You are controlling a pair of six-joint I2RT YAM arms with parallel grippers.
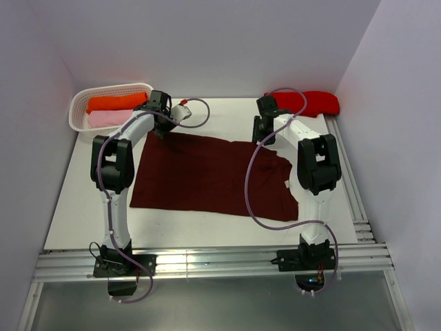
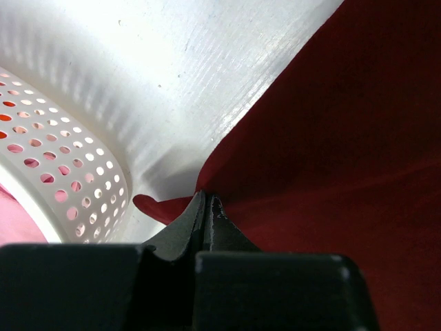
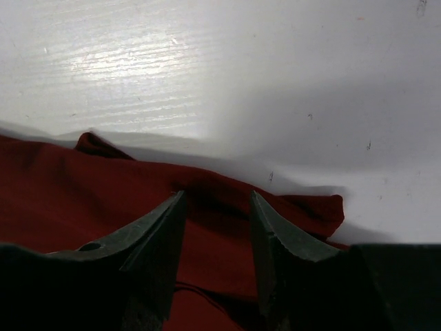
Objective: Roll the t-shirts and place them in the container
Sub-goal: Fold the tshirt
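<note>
**Left jaws pinched on the far-left corner, right jaws apart over the far-right edge**

Closest in my left wrist view are my left jaws. They are pressed together with a fold of the maroon t-shirt (image 1: 207, 176) caught between them, and a small tongue of cloth pokes out to the left of the tips. That grip sits at the shirt's far left corner, just beside the white basket (image 1: 78, 110), which holds an orange tee (image 1: 114, 102) and a pink tee (image 1: 103, 118). I judge I hold this corner so the far edge can be lifted and turned toward the near side to start the roll.

My right jaws stand apart, tips down on either side of a ridge of the same cloth at the shirt's far right edge. They look to be on the fabric or just above it, but nothing is clamped. I judge they are set there to match the left grip, so both ends of the edge rise together and the roll runs straight.

The maroon t-shirt lies spread flat on the table (image 1: 207, 231) between my two arms, not yet rolled. A bright red tee (image 1: 317, 102) lies bunched at the table's far right corner, well apart from this work. If my right jaws close on too thin a pinch, that corner could slip and skew the roll.
</note>
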